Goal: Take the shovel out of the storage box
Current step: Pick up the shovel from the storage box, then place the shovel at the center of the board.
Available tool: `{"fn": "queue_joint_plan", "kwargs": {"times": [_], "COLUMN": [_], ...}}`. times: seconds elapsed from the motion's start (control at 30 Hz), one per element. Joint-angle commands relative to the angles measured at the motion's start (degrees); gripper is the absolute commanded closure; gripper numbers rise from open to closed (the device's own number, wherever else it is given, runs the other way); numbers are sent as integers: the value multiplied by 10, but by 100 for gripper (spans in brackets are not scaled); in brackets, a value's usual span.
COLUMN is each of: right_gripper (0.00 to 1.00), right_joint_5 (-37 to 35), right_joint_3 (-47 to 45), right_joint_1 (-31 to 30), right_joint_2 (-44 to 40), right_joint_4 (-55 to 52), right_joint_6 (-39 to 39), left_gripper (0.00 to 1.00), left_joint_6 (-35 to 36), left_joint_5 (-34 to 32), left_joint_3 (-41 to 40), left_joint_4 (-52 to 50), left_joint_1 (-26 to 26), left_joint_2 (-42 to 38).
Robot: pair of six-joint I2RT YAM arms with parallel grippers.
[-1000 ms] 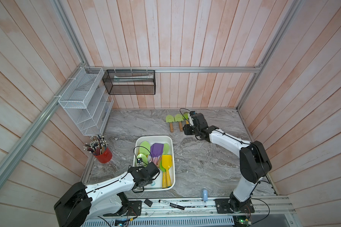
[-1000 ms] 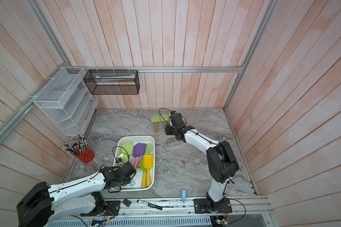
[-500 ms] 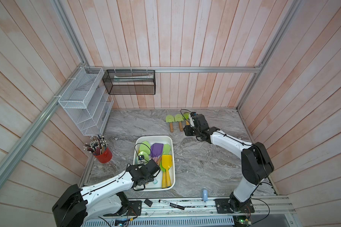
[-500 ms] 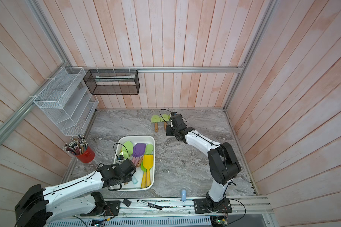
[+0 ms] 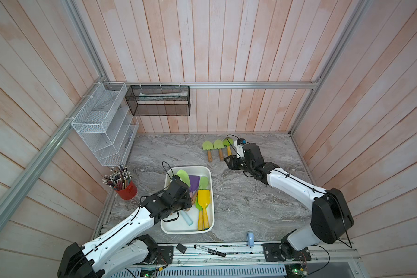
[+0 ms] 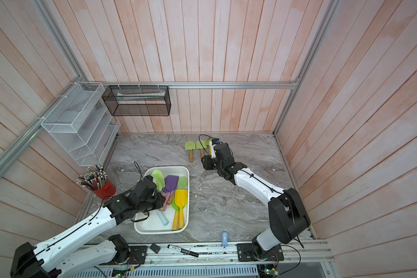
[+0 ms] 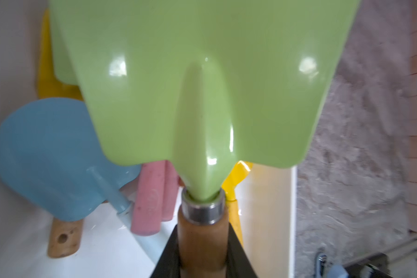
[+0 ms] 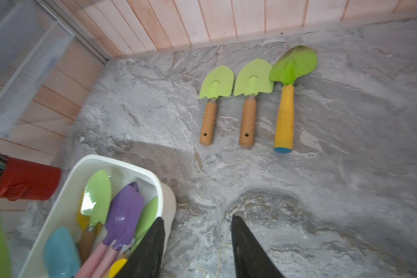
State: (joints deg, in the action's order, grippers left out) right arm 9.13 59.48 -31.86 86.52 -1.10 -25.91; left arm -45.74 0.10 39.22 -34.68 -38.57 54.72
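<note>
Left wrist cam first: the left gripper (image 7: 202, 243) is clamped on the wooden handle of the green shovel (image 7: 202, 84), right behind the metal collar, so that whole wide blade sticks out in front of the jaws. That's my main worry tbh: a smooth round handle pinched at one spot can twist or slide if the lift is jerky. The blade sits over the blue shovel (image 7: 46, 156) and the pink handles (image 7: 147, 199) inside the storage box (image 7: 267, 204). I can't tell if it's clear of them or resting on them, so it might drag one along. Next is the box wall just beside it: swing out low and the blade clips the rim and shoves the box across the table (image 7: 347, 168). Further back, the right gripper (image 8: 197, 217) hangs with its jaws apart and nothing between them, near the row of three shovels (image 8: 253, 79) by the back wall. A careless carry over there could bump that arm or scatter the row.
</note>
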Motion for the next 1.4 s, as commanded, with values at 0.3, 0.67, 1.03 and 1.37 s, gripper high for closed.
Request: {"fn": "queue_joint_plan", "kwargs": {"times": [0.3,0.67,1.03,1.37], "right_gripper": [41,40,41,54], "right_joint_5": [358,436,462,472], "right_joint_3": [-112,-89,-62,-47], "right_joint_1": [-17,-70,-95,-107], "right_joint_2": [-28,48,102,122], "right_joint_4": [340,449,526,563], "right_joint_6": [-204,-267,-322,-353], "left_gripper": [79,79,80,80], "left_joint_6": [-16,-89,-137,-157], "left_joint_5": [366,486,527,538], "left_joint_3": [-77,-122,-138,-155], "left_joint_4": [330,514,620,667], "left_joint_1": [160,185,186,186], "left_joint_2": [-35,-11,23,37]}}
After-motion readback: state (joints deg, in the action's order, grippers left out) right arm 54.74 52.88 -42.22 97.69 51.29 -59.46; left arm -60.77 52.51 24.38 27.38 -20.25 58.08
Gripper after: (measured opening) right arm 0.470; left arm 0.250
